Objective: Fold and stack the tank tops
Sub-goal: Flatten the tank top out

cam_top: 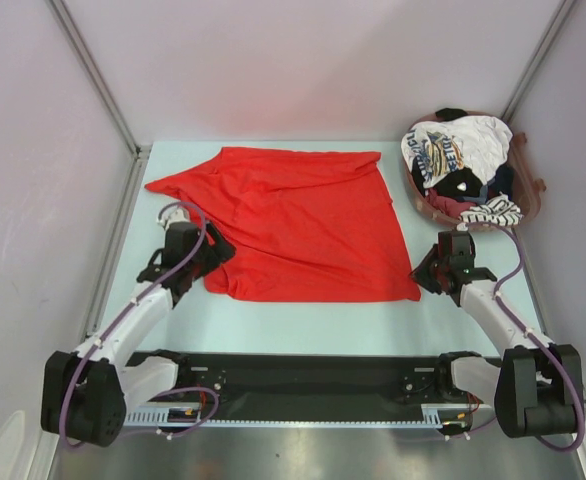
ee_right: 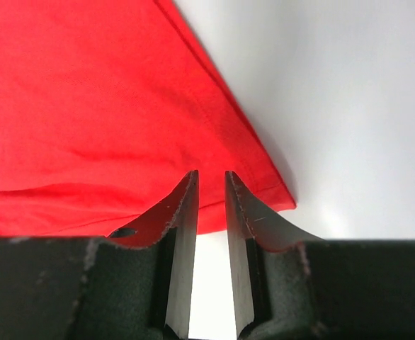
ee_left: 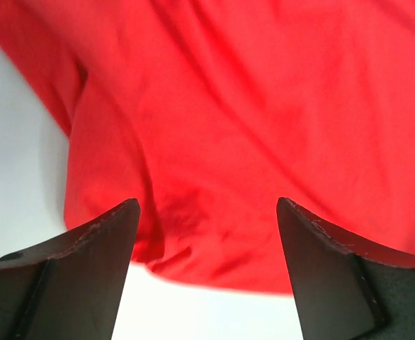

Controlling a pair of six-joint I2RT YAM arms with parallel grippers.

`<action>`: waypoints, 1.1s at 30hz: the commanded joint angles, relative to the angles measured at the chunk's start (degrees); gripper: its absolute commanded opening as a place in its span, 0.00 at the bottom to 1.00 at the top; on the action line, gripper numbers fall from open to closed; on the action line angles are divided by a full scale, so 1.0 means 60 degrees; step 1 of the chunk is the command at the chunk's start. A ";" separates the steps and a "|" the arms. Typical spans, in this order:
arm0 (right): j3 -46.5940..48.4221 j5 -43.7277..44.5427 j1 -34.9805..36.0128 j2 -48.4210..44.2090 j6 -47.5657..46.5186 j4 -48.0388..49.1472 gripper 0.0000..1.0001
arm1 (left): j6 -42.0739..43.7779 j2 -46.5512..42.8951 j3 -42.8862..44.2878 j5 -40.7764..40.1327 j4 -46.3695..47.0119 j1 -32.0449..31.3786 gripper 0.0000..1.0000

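A large red tank top [cam_top: 293,225] lies spread on the pale table, mostly flat with a few wrinkles. My left gripper [cam_top: 213,255] sits at its near-left corner; in the left wrist view the gripper [ee_left: 207,205] is open wide, with the red hem [ee_left: 214,269] just beyond the tips and nothing between them. My right gripper [cam_top: 425,270] is at the near-right corner. In the right wrist view its jaws [ee_right: 212,173] stand a narrow gap apart with bare table between them, and the red corner [ee_right: 264,191] lies just past the tips.
A brown basket [cam_top: 533,190] at the back right holds a heap of other tank tops: a white printed one [cam_top: 453,150], a black-and-white striped one [cam_top: 493,212] and dark cloth [cam_top: 443,185]. Grey walls close in the table on both sides.
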 commanded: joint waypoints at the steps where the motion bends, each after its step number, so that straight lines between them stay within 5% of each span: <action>1: 0.0370 -0.0292 -0.0272 0.0156 -0.0282 0.0152 0.27 | -0.0239 -0.0442 -0.0815 0.0310 0.0261 -0.0508 0.84; 6: 0.0385 -0.0321 -0.0302 0.0200 -0.0268 0.0284 0.26 | -0.0795 -0.0720 -0.1692 0.0134 0.0303 -0.0876 0.84; 11: 0.0253 -0.0394 -0.0331 0.0244 -0.0297 0.0387 0.26 | -0.0768 -0.0487 -0.1959 -0.0158 0.0874 -0.0906 0.72; 15: 0.0166 -0.0394 -0.0360 0.0215 -0.0414 0.0285 0.26 | -0.0519 0.0011 -0.1769 0.0045 0.1226 -0.0906 0.46; 20: -0.0171 -0.0394 -0.0580 -0.0034 -0.0385 0.0153 0.28 | -0.0518 0.0290 -0.1929 0.0134 0.1665 -0.1008 0.34; 24: -0.0376 -0.0395 -0.0682 -0.0122 -0.0341 -0.0022 0.30 | -0.0533 0.0336 -0.2032 0.0047 0.1492 -0.1009 0.00; 33: -0.0669 -0.0350 -0.0683 -0.0502 -0.0268 -0.0492 0.45 | -0.0811 -0.2184 -0.2441 0.0324 -0.0295 -0.1008 0.00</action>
